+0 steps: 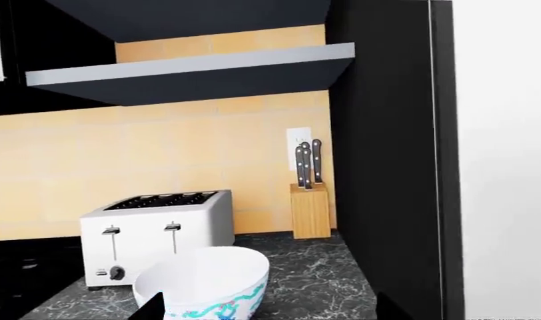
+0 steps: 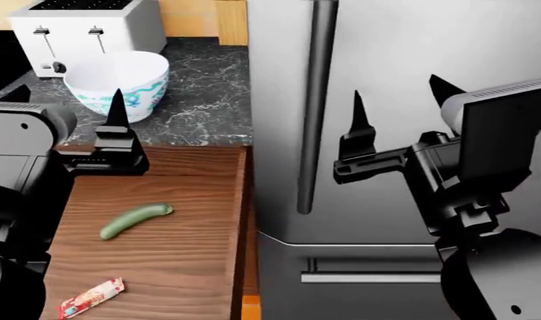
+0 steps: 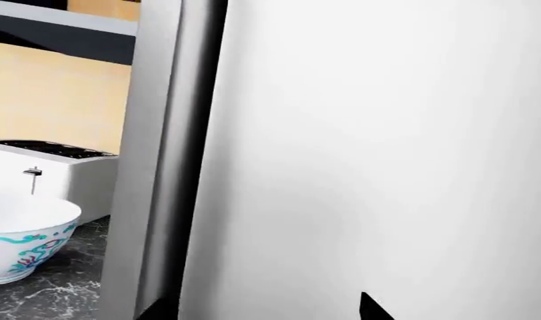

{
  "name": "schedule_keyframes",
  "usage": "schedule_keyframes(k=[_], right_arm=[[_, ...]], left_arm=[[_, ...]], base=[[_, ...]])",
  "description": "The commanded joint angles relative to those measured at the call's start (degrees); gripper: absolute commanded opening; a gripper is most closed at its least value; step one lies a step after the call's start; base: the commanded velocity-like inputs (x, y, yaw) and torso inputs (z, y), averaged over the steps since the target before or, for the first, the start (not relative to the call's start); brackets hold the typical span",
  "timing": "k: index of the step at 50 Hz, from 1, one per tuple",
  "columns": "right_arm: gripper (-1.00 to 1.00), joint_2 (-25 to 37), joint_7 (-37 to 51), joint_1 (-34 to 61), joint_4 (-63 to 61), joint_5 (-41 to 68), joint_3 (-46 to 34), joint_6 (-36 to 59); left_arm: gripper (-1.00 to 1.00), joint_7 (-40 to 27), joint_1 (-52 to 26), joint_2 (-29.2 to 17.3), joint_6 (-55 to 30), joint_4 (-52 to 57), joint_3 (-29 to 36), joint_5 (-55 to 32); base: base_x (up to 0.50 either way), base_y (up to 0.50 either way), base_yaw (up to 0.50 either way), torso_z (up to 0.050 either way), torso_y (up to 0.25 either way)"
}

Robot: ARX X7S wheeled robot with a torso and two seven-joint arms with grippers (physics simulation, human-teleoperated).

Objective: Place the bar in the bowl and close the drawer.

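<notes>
The bar [image 2: 91, 298], in a red wrapper, lies at the near left of the open drawer [image 2: 182, 267], a reddish-brown wooden box pulled out below the counter. The white bowl [image 2: 119, 80] with its teal and pink pattern stands on the dark marble counter just behind the drawer. It also shows in the wrist views as the bowl [image 1: 204, 283] and the bowl [image 3: 22, 240]. My left gripper [image 2: 68, 100] hangs open over the drawer's back edge, right in front of the bowl, empty. My right gripper [image 2: 400, 99] is open and empty, facing the fridge door.
A green cucumber-like vegetable [image 2: 132, 220] lies in the drawer's middle. A white toaster [image 2: 84, 27] stands behind the bowl, with a knife block [image 1: 310, 210] in the corner. The steel fridge [image 2: 386, 53] with a vertical handle [image 2: 315, 100] borders the drawer's right side.
</notes>
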Motion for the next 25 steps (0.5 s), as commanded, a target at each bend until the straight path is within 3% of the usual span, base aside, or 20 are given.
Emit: schedule_keyframes(k=[1,25], right_arm=[[1.0,0.0,0.5,-0.1,0.3,0.7,-0.2,-0.4],[1.0,0.4,1.2,0.5,0.6,2.1,-0.4,-0.1]], left_arm=[[1.0,-1.9,1.0,-1.0,1.5,-0.4,-0.3,-2.4],[1.0,-4.6,2.3,-2.3,5.2,-2.5,1.6,-3.9]], base=[[0.0,0.39,0.0,0.05,0.0],[0.0,0.4,0.0,0.05,0.0]])
